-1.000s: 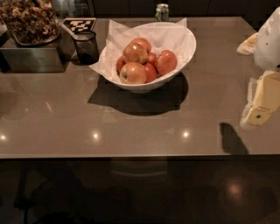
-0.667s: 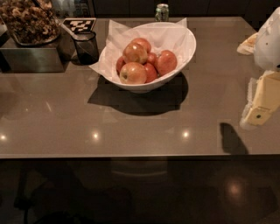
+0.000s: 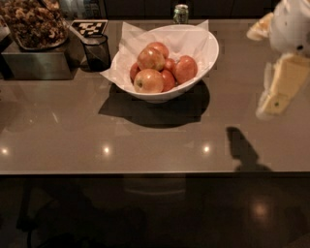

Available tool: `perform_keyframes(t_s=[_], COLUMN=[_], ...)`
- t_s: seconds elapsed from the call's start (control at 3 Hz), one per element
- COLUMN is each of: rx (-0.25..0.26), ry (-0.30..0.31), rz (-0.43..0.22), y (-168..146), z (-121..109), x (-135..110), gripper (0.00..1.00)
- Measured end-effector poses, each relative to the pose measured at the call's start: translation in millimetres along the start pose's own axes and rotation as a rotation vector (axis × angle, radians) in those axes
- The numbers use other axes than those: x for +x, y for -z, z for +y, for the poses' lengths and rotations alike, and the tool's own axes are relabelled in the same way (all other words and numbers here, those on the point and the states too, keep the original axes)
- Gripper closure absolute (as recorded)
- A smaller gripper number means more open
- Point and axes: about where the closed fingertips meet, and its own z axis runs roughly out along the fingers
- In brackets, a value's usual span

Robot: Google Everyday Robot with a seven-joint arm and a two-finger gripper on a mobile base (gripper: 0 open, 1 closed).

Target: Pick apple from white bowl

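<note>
The white bowl (image 3: 206, 46), wide and lined with crumpled white paper, stands at the back middle of the brown table (image 3: 145, 140). It holds several apples. The evenly red-orange apple (image 3: 186, 69) lies at the right of the pile. A paler yellow-blushed apple (image 3: 148, 81) lies at the front, and another (image 3: 151, 58) sits on top. My gripper (image 3: 283, 87), pale yellow under the white arm (image 3: 290, 24), hangs above the table's right side. It is well to the right of the bowl and holds nothing that I can see.
A small dark cup (image 3: 97, 52) stands just left of the bowl. A metal box (image 3: 34, 63) with a tray of dried snacks (image 3: 34, 22) is at the back left. A black-and-white marker card (image 3: 89, 26) and a small can (image 3: 180, 13) are at the back.
The gripper and arm have shifted up and a little left in the view, and their shadow on the table has moved left. The bowl and apples have not moved.
</note>
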Motion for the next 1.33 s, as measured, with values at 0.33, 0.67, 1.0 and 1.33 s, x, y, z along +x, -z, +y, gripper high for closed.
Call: perform_keyframes(t_s=[0.33,0.67,1.0,1.33], rx=[0.014,0.084,0.097,0.108], ry=[0.081,0.089,0.076,0.082], rz=[-0.101,-0.137,-0.143,-0.188], y=[9,33,31,22], z=[-43,-59,-58,-76], x=[-42,-53,-52,-60], gripper=[0.0,0.0,0.0,0.0])
